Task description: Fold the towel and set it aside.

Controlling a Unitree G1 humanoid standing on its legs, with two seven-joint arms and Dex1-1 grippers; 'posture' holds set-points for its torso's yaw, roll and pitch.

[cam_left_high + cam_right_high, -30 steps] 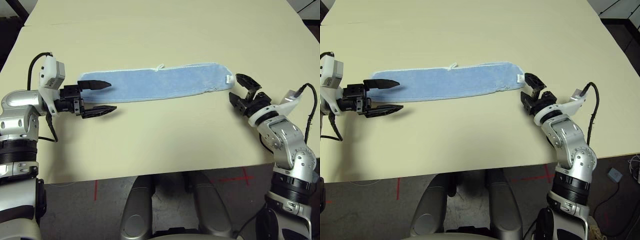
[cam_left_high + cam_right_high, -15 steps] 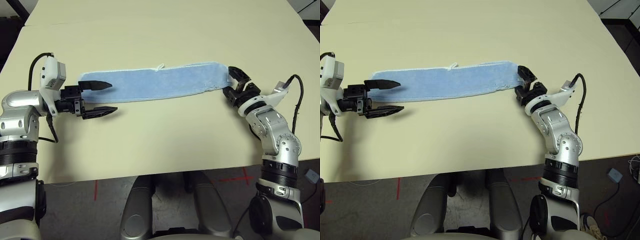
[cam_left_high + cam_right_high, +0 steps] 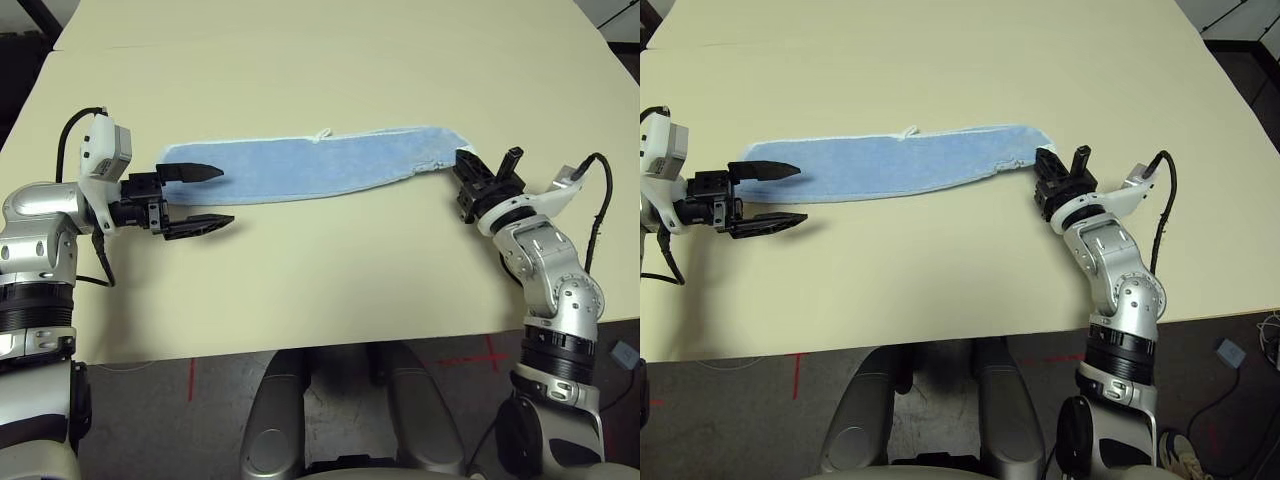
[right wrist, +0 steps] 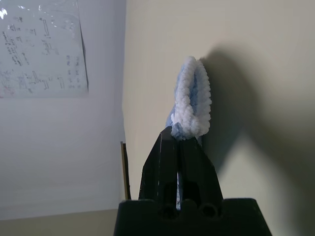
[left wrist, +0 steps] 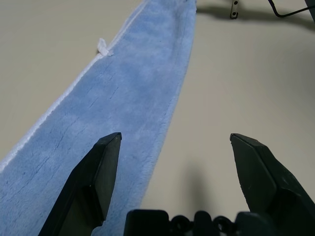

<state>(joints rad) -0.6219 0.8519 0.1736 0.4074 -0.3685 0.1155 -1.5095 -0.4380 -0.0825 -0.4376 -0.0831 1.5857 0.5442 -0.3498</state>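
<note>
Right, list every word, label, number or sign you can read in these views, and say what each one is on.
None can be read.
Sheet of paper behind the table, in the right wrist view: lines of handwriting, too small and blurred to read.
Towel: small white loop on its far edge, no print to make out.
Red tape crosses on the floor: plain marks, no text.

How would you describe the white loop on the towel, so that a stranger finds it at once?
On the beige table a long light blue towel lies between the left hand and the right hand. Near the middle of its far edge sits the small white loop, sticking out past the white edging.
</note>
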